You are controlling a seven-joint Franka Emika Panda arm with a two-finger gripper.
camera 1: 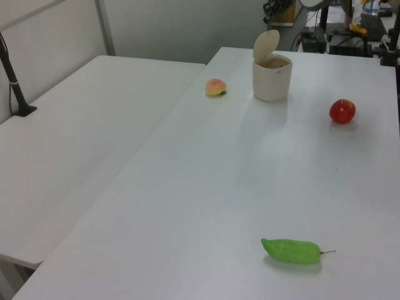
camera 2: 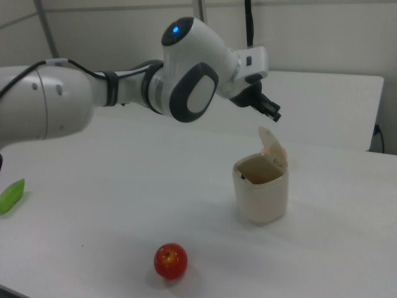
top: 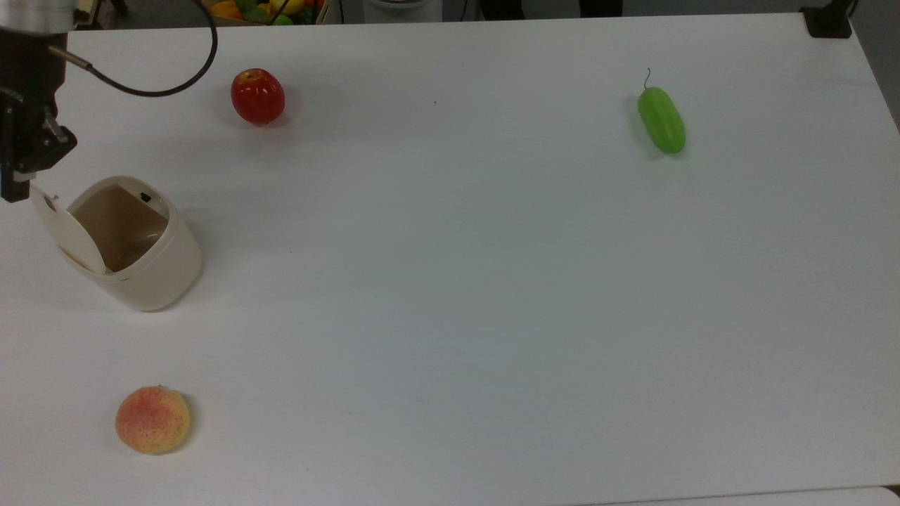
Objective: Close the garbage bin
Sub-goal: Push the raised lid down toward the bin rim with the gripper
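Observation:
The cream-beige garbage bin (top: pixel 165 274) (camera 1: pixel 272 80) (camera 2: pixel 260 202) stands near the top view's left edge. Its hinged lid (top: pixel 67 228) (camera 1: pixel 265 45) (camera 2: pixel 273 146) is raised and the brownish inside shows. My gripper (top: pixel 14 191) (camera 2: pixel 276 115) hangs at the top view's far left, just beside the lid's upper edge. In the right view it is a little above the lid's top and apart from it. Its fingers look shut with nothing in them.
On the white table (top: pixel 450 316) lie a red apple (top: pixel 258 96) (camera 2: pixel 170 261), a peach (top: pixel 152 419) (camera 1: pixel 215 87) and a green cucumber (top: pixel 661 119) (camera 1: pixel 292 250). A black cable (top: pixel 162 88) loops from the arm near the apple. A second table (camera 1: pixel 81 144) adjoins.

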